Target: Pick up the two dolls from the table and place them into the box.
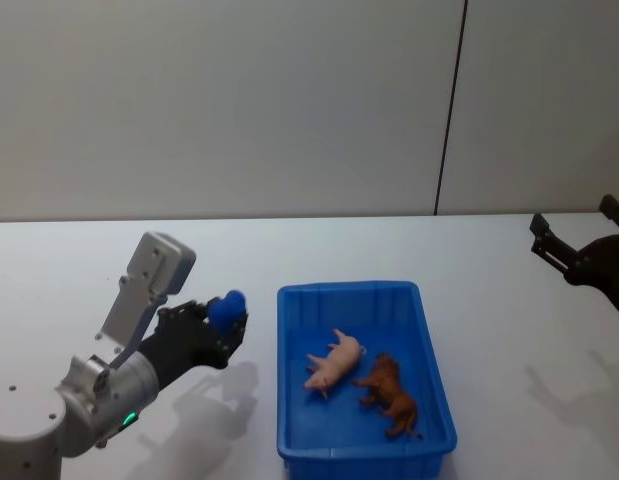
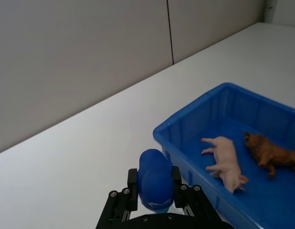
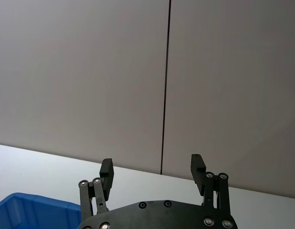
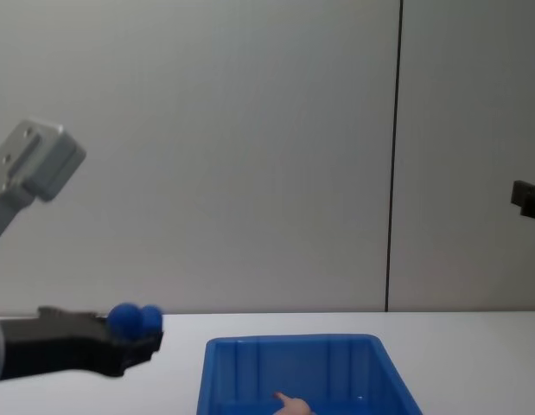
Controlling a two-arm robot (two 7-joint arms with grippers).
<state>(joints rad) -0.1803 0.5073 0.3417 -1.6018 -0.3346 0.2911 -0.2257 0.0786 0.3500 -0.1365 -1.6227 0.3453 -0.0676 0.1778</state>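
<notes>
Lying side by side in the one blue box (image 1: 289, 370) are two dolls: a pale pink pig (image 1: 334, 364) and a reddish-brown lion-like animal (image 1: 391, 394). Both are on their sides on the box floor, close together; whether they touch cannot be told. In the head view the pig's long axis runs diagonally, snout toward the near left corner; the brown one slants the other way, toward the near right corner. The box stands on the white table (image 1: 79, 260), long axis running away from the robot. The left gripper (image 1: 227, 312) hovers just left of the box, a blue object held between its fingertips (image 2: 154, 179). The right gripper (image 3: 152, 168) hangs well off to the right of the box, spread wide, holding nothing.
</notes>
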